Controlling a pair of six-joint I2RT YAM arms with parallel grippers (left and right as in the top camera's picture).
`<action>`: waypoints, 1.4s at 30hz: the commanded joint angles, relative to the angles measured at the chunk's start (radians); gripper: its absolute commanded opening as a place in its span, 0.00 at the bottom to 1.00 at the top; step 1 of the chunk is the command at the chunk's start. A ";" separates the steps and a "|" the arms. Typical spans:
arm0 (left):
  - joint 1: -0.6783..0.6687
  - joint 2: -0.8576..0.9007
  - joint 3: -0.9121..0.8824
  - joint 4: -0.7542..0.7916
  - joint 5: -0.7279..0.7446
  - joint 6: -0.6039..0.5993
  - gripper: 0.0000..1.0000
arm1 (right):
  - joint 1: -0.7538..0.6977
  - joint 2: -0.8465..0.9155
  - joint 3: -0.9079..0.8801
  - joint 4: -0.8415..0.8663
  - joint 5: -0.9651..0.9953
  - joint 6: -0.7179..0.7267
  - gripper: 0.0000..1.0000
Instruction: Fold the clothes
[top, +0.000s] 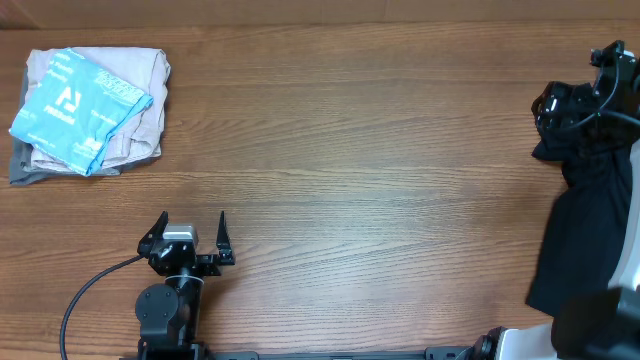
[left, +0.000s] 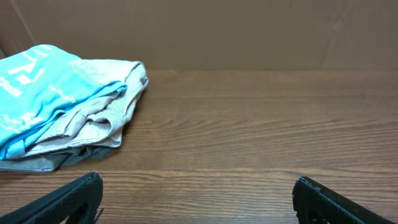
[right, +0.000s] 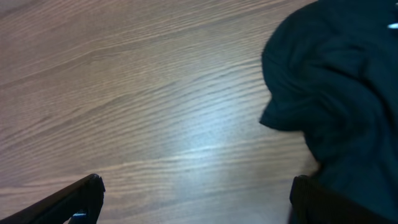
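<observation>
Left gripper (top: 191, 222) and right gripper (right: 197, 182) hang with jaws spread, holding nothing; black clothes (top: 585, 220) lie heaped at the table's (top: 380, 140) right side, a folded pile (top: 90, 110) sits far left, bare wood between.

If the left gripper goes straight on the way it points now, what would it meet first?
The way looks free. Ahead of the open left gripper lies only bare table; the folded pile sits off to its left, outside that line. What stands beyond the far edge is unclear.
</observation>
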 joint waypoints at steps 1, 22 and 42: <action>-0.007 -0.010 -0.006 0.002 -0.008 0.026 1.00 | 0.001 0.056 0.038 0.027 -0.061 0.004 1.00; -0.007 -0.010 -0.006 0.002 -0.008 0.026 1.00 | -0.018 0.422 0.030 0.164 0.171 0.112 0.04; -0.007 -0.010 -0.006 0.001 -0.008 0.026 1.00 | -0.029 0.515 0.030 0.261 0.348 0.172 0.04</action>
